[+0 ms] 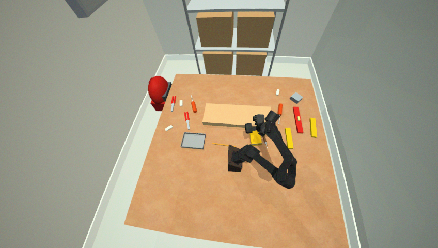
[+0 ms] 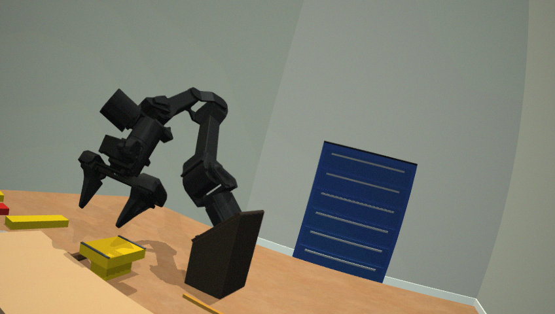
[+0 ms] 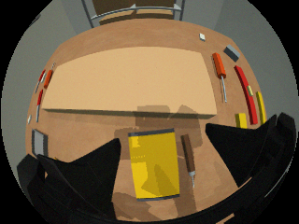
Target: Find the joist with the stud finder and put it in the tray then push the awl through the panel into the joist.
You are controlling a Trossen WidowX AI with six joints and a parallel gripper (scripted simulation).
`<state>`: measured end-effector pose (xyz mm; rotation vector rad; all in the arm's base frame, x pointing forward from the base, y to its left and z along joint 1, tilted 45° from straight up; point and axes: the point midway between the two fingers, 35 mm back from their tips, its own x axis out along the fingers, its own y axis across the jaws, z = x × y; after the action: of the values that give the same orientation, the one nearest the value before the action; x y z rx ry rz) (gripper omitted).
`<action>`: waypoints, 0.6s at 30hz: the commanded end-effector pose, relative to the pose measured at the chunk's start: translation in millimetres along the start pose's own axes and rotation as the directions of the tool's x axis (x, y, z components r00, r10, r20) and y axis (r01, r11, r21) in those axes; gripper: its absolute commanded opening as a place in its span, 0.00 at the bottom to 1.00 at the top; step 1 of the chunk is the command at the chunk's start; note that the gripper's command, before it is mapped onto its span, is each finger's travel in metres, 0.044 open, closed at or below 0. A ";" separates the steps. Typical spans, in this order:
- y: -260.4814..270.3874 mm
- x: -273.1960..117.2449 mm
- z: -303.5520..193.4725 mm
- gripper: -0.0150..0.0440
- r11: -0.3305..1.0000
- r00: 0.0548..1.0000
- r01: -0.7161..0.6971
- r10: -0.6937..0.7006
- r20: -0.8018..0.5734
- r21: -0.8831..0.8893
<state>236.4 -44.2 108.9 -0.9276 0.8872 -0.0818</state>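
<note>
The yellow stud finder point(image 1: 255, 138) point(image 2: 112, 246) point(image 3: 154, 163) stands on the table between the arm's base and the pale floor panel point(image 1: 230, 114) point(image 2: 35, 272) point(image 3: 131, 79). The awl point(image 1: 265, 141) point(image 3: 188, 154) lies just right of it, brown handle toward the panel and metal tip toward the arm's side. My gripper point(image 2: 99, 216) point(image 3: 164, 136) is open and empty, above the stud finder, with its fingers wide apart. The grey tray point(image 1: 193, 141) point(image 3: 39, 142) lies left of the panel's near side and holds nothing. The joist is hidden; no hole shows in the visible panel surface.
A thin yellow-orange stick point(image 1: 219, 144) point(image 2: 202, 304) lies between tray and arm base. An orange screwdriver point(image 1: 280, 109) point(image 3: 220, 66), a red level point(image 1: 296, 115) point(image 3: 246, 95) and yellow bars point(image 1: 288, 138) point(image 1: 313, 127) lie right. Pliers point(image 1: 187, 119) and another screwdriver point(image 1: 193, 106) lie left.
</note>
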 end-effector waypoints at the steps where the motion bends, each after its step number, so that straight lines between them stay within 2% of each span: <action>1: 12.8 -0.7 -36.9 1.00 0.999 0.995 -0.002 0.007 -0.104 0.043; 18: 14.0 2.8 -35.7 1.00 0.999 0.995 -0.003 0.008 -0.104 0.043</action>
<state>208.8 -58.9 89.7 -0.8884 0.9765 -0.1426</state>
